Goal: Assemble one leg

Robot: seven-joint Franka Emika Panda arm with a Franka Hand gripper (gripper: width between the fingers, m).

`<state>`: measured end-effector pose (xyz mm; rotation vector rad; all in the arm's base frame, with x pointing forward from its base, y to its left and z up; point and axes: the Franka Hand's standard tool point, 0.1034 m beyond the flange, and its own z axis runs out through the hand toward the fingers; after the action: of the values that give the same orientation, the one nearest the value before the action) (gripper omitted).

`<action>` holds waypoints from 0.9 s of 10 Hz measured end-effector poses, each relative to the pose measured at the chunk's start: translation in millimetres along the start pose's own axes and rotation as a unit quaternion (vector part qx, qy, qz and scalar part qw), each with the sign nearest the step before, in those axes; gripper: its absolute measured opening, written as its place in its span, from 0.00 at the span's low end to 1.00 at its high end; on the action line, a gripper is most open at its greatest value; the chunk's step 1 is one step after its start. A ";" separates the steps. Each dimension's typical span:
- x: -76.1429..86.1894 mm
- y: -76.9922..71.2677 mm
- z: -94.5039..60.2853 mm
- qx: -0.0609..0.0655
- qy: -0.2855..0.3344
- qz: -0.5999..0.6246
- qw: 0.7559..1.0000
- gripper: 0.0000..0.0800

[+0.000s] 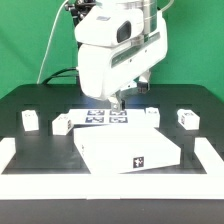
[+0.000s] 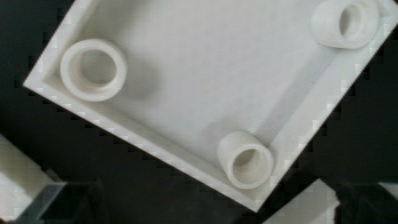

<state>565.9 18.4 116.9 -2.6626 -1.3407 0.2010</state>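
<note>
Gripper (image 1: 118,101): pointing down from the white arm, fingers (image 2: 68,204) spread wide, holding nothing.
Below gripper: the rear part of the panel (image 1: 128,150), a large flat white square lying on the table.
Sockets (image 2: 93,72): three round ones at the panel's corners, seen in the wrist view.
Marker board (image 1: 95,117): flat, just behind the panel.
Legs (image 1: 61,125): four small white blocks lying loose on the table. Two are at the exterior view's left and two at its right, all apart from the gripper.
Table (image 1: 40,98): black.
</note>
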 end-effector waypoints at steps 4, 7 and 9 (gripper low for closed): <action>-0.1 0.0 0.1 0.000 0.000 0.000 1.000 0.81; -0.2 -0.1 0.3 0.000 0.000 0.000 1.000 0.81; -0.3 -0.2 0.4 0.000 0.000 0.000 1.000 0.81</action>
<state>565.5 18.3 116.6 -2.6625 -1.3406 0.2020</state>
